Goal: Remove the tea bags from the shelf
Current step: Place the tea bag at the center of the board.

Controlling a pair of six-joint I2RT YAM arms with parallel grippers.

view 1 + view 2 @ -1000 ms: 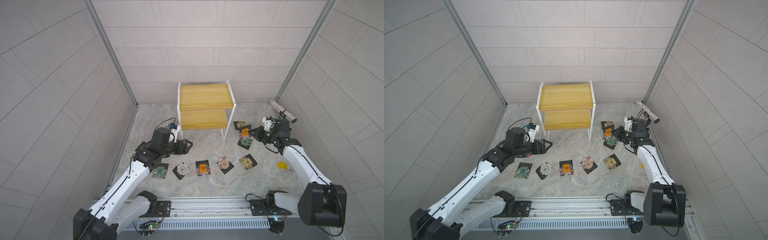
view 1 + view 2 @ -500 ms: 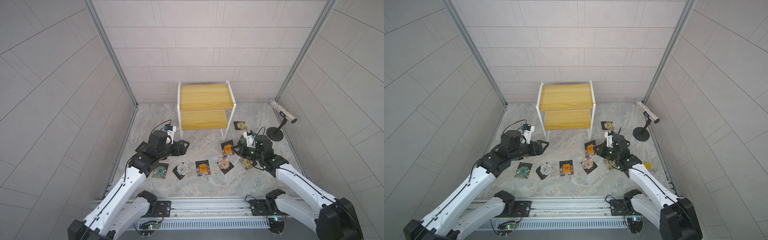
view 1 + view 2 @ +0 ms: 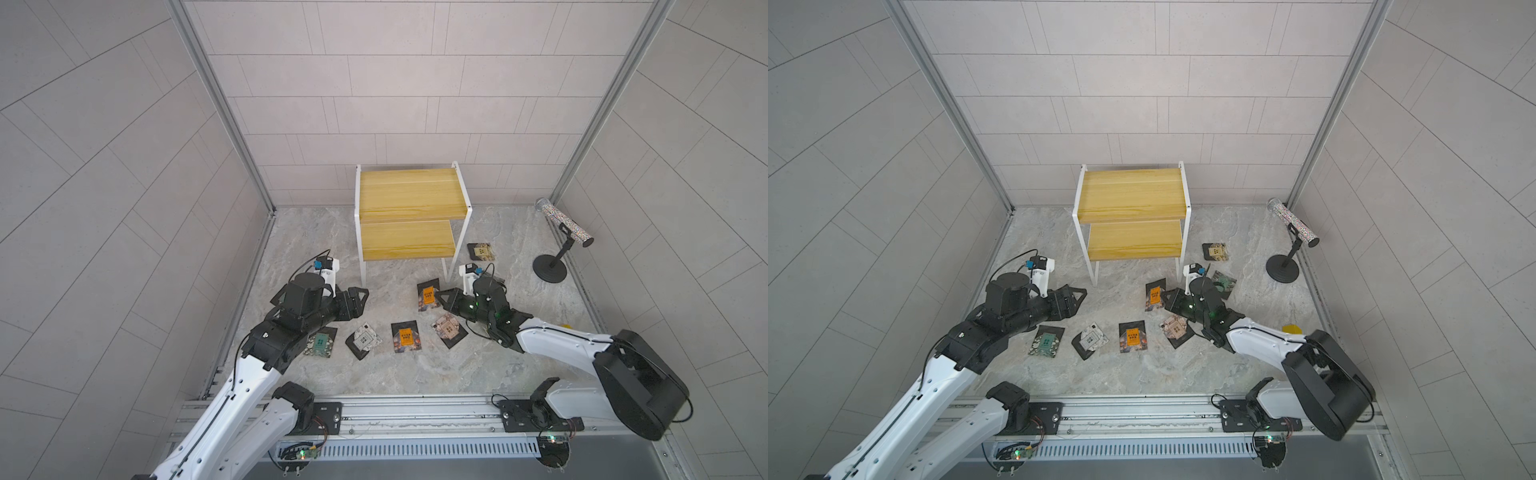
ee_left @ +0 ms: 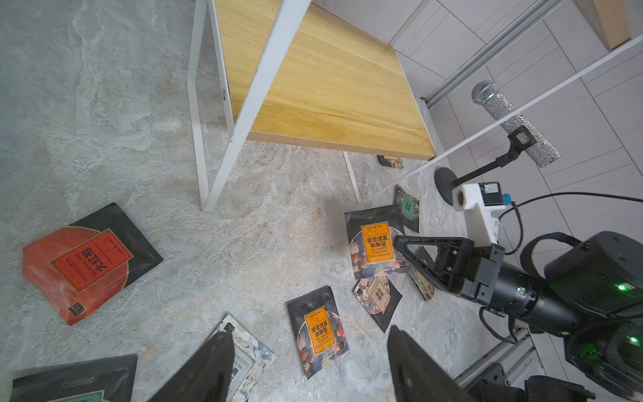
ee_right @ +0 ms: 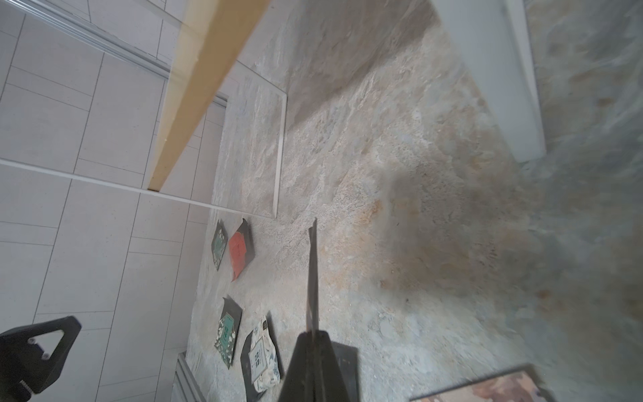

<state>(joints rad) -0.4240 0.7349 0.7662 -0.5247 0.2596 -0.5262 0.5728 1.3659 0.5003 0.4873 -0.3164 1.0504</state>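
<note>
Swinging in from the far right by the stand, our right gripper (image 3: pixel 439 298) now sits mid-floor, pressed together on an orange-labelled tea bag (image 3: pixel 428 295), which the right wrist view shows edge-on between the fingers. Our left gripper (image 3: pixel 362 302) has eased slightly back, jaws spread and empty. We see both boards of the shelf (image 3: pixel 405 195) bare. Other tea bags (image 3: pixel 405 336) lie flat on the floor (image 3: pixel 415 374): four in a near row, a beige-labelled tea bag (image 3: pixel 481 251) far right, and a red tea bag (image 4: pixel 87 264) that only the wrist views show. The held bag hangs just left of the shelf's right near leg (image 3: pixel 448 270), the closest obstacle. Bare floor lies open between the grippers. The microphone stand (image 3: pixel 550 268) and a yellow block (image 3: pixel 1291 329) sit right, well apart. Boards are grained yellowish wood, the frame thin white metal, the floor mottled grey stone, the sachets flat and black-edged.
</note>
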